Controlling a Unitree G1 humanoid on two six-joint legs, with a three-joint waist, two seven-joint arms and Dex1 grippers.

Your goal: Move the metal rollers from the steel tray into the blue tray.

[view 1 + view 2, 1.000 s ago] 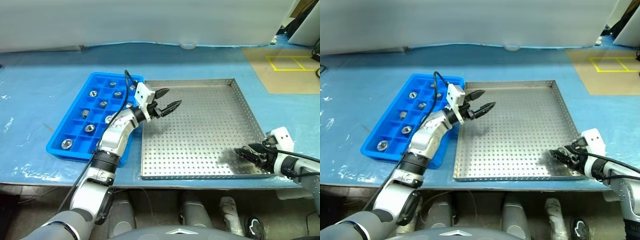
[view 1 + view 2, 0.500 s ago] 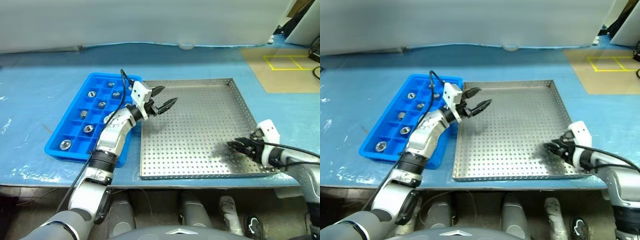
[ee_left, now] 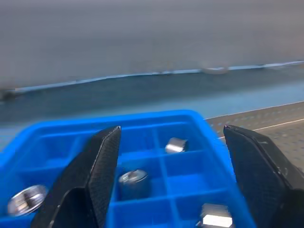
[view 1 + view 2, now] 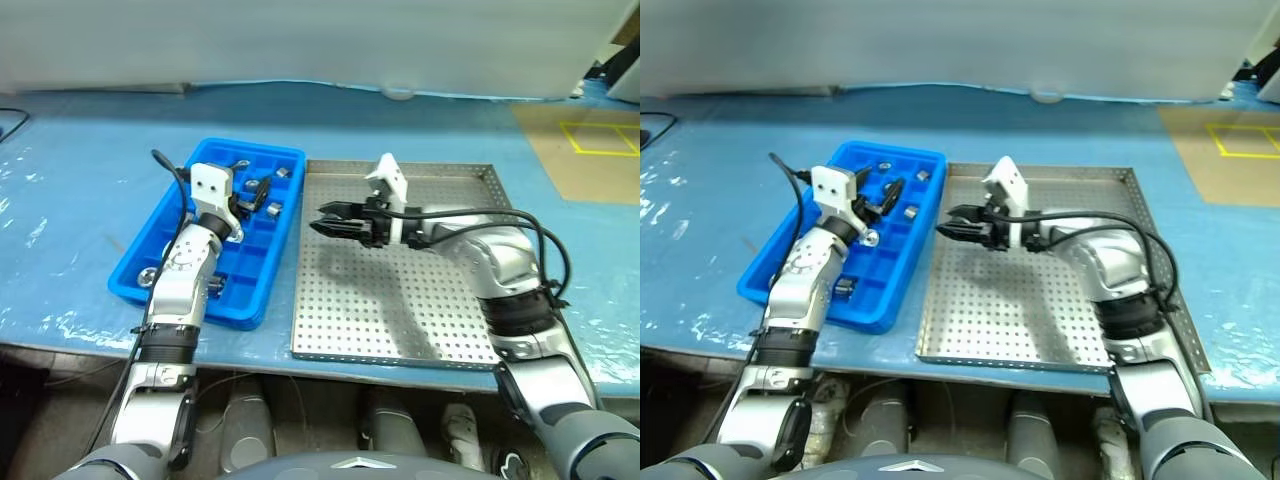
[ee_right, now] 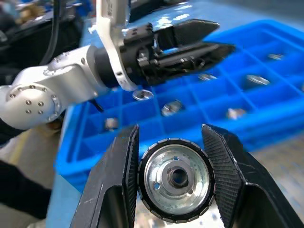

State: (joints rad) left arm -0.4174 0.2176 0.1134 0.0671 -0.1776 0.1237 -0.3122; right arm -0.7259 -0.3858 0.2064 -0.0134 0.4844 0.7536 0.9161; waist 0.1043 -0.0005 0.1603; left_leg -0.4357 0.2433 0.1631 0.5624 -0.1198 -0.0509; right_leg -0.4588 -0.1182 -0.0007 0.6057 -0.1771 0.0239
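My right gripper [image 4: 322, 224] hangs above the left part of the steel tray [image 4: 400, 300], pointing toward the blue tray [image 4: 195, 312]. It is shut on one metal roller [image 5: 175, 178], a ribbed silver disc with a centre hole, clamped between both fingers. My left gripper [image 4: 258, 192] hovers open over the far end of the blue tray with nothing between its fingers. Several other rollers [image 3: 176, 145] lie in the blue tray's compartments. The perforated floor of the steel tray shows no loose rollers.
Both trays sit side by side on a table under blue sheeting [image 4: 80, 170], with the table's front edge close below them. A brown patch with yellow tape [image 4: 590, 150] lies at the far right. A black cable [image 4: 170, 175] loops from my left wrist.
My right gripper swung from the steel tray's near right corner up and across to its left side, carrying a roller. My left gripper moved left to above the blue tray. The camera shifted too.
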